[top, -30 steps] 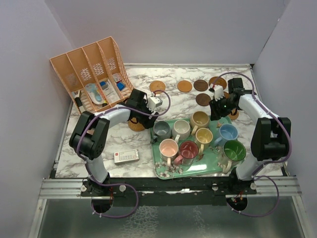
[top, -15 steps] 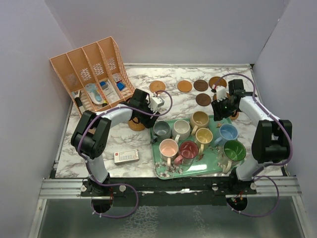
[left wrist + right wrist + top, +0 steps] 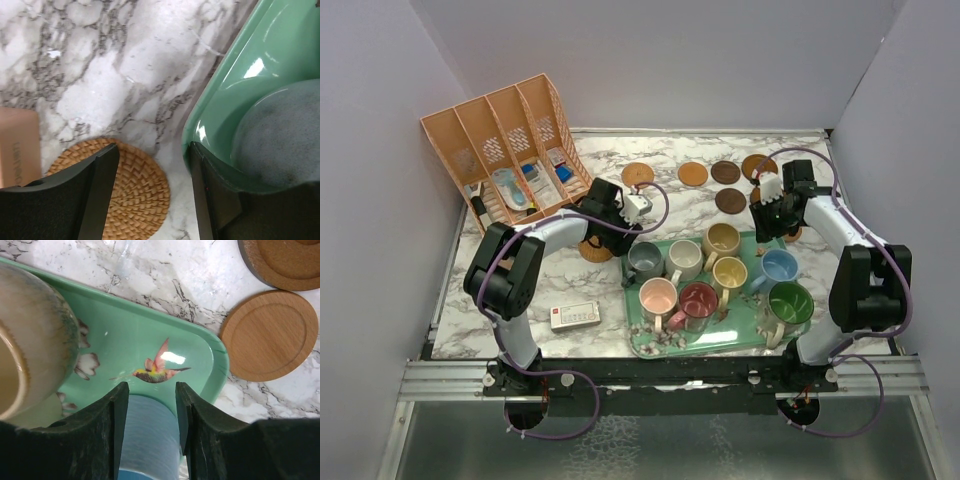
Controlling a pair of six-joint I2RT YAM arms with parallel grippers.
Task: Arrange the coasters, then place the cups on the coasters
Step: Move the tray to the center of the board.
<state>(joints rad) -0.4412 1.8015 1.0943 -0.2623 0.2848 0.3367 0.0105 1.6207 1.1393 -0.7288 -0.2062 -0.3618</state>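
Straddling the green tray [image 3: 200, 117] at its far-left rim, our left gripper [image 3: 152, 150] stands open, holding nothing, with a woven coaster [image 3: 140, 190] beside one finger and the grey mug [image 3: 280, 135] crowding the other. Our right gripper [image 3: 151, 390] flanks the upright blue mug [image 3: 150, 435] on the tray; we cannot tell whether it grips.

Bright, even light from above leaves only soft shadows on the marble table [image 3: 700, 205]. White glare spots sit on the green tray [image 3: 235, 75]. The grey mug [image 3: 282, 135] and blue mug [image 3: 150, 440] blur close to the wrist lenses.
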